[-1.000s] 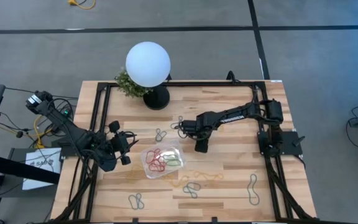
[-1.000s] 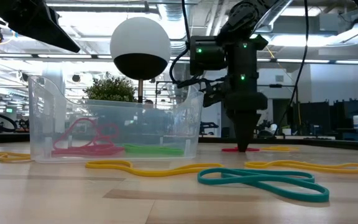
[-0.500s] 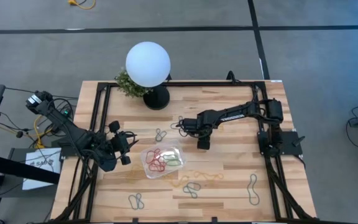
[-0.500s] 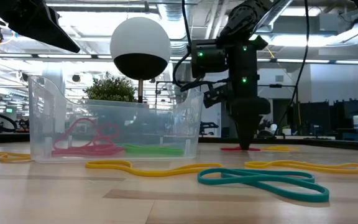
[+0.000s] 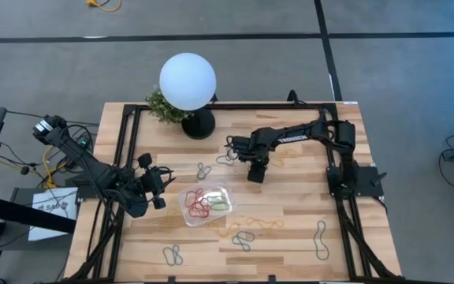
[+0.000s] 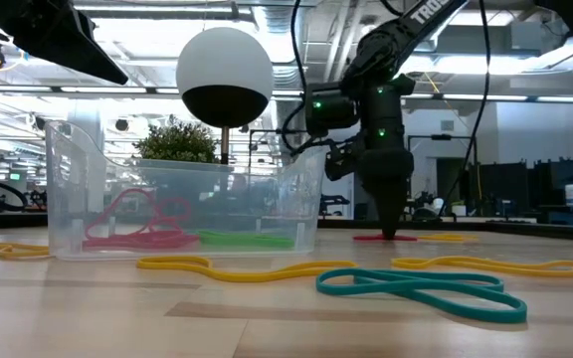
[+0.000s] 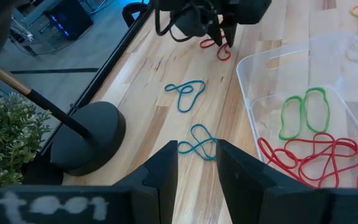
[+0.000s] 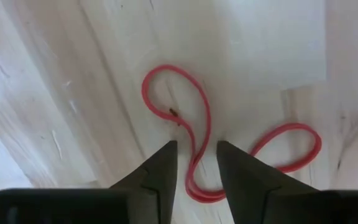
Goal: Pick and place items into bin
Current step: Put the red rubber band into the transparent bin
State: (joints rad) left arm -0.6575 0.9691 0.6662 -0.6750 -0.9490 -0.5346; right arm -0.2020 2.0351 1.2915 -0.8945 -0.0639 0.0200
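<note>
The clear bin (image 5: 206, 203) sits mid-table and holds red loops (image 7: 309, 155) and a green loop (image 7: 303, 113). My right gripper (image 8: 196, 152) points down with its tips at the table, just right of the bin's far end (image 5: 254, 173). It is open. Its fingers stand on either side of one strand of a red loop (image 8: 191, 130) that lies flat on the wood and also shows in the low view (image 6: 381, 238). My left gripper (image 7: 196, 157) waits open and empty at the bin's left (image 5: 160, 180).
Loose loops lie around: blue ones (image 7: 185, 93) (image 7: 199, 144) left of the red loop, a yellow one (image 6: 237, 267) and a teal one (image 6: 416, 288) on the near side, grey ones (image 5: 172, 254) (image 5: 320, 238) by the near edge. A white globe lamp (image 5: 187, 81) and a plant (image 5: 162, 106) stand at the far left.
My right gripper has gone toward the table's far edge, staying low with its tips near the wood, and now stands over the red loop.
</note>
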